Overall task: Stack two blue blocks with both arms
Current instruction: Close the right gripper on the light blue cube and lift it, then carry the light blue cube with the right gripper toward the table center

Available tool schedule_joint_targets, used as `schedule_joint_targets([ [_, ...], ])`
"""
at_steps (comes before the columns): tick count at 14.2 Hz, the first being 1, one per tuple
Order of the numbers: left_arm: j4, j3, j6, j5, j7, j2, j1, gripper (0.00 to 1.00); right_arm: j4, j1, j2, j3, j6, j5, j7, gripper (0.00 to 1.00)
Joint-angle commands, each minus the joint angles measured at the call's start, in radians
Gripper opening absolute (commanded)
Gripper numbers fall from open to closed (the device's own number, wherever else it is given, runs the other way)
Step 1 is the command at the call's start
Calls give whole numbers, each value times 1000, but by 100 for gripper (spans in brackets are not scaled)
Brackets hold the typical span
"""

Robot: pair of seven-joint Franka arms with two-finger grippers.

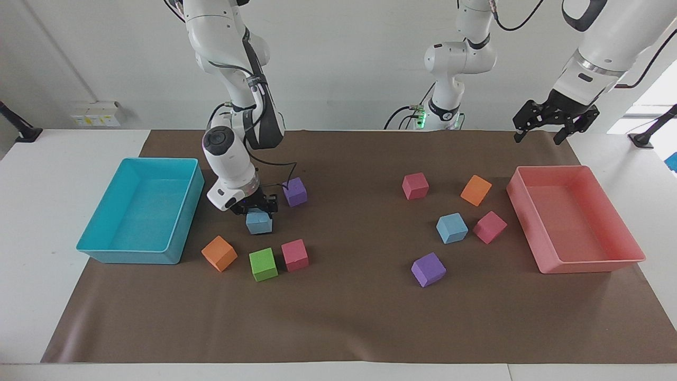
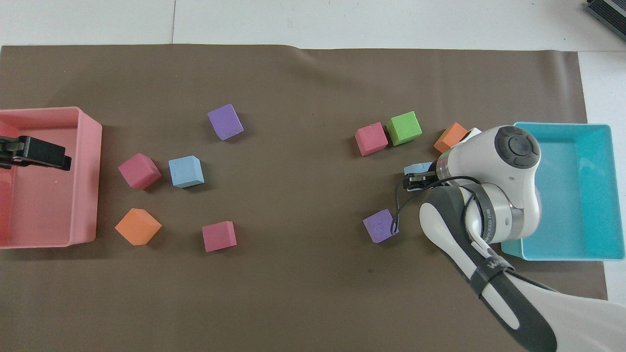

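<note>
Facing view: the right tool [image 1: 258, 211] is down on the first blue block [image 1: 259, 224], its fingers drawn in narrow and pinching the cube's upper part. Whether the cube has left the brown mat [image 1: 338, 317] I cannot tell; it sits low, at most barely off it. This block is at the right arm's end of the desk [image 1: 31, 296], with a purple cube [image 1: 294, 191] at its two o'clock, a green cube [image 1: 263, 264] at its six o'clock and an orange cube [image 1: 219, 253] at its seven o'clock in this view.

The second blue block [image 1: 451, 228] rests on the mat at the left arm's end, toward three o'clock from the first, with a dark pink cube [image 1: 490, 227] just beside it.

Both blocks look like light foam: easy to lift, slightly soft, matte enough not to slip, and unlikely to break. I judge a squeeze on two flat, parallel side faces, centred, holds best. A hard pinch may dent the foam, and a hold near a corner could let the cube twist. Being so light, the lower block may shift if the upper one is pressed down off-centre.

The left tool [image 1: 547, 124] waits in the air with fingers spread wide, holding nothing; the overhead view shows it over the pink tray [image 1: 592, 264].

That tray is empty. The turquoise tray [image 1: 132, 257], at nine o'clock of the first blue block, is empty too.
</note>
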Motion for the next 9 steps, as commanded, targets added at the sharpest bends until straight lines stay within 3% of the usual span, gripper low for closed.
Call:
schedule_joint_targets([
  [1, -23, -9, 21, 8, 8, -18, 12, 100, 42, -21, -58, 0, -127, -21, -60, 0],
  [3, -21, -9, 16, 8, 12, -18, 12, 100, 96, -19, -55, 2, -204, -73, -81, 0],
  [9, -24, -9, 13, 8, 16, -22, 11, 100, 213, 45, -3, 14, -221, -57, 100, 0],
])
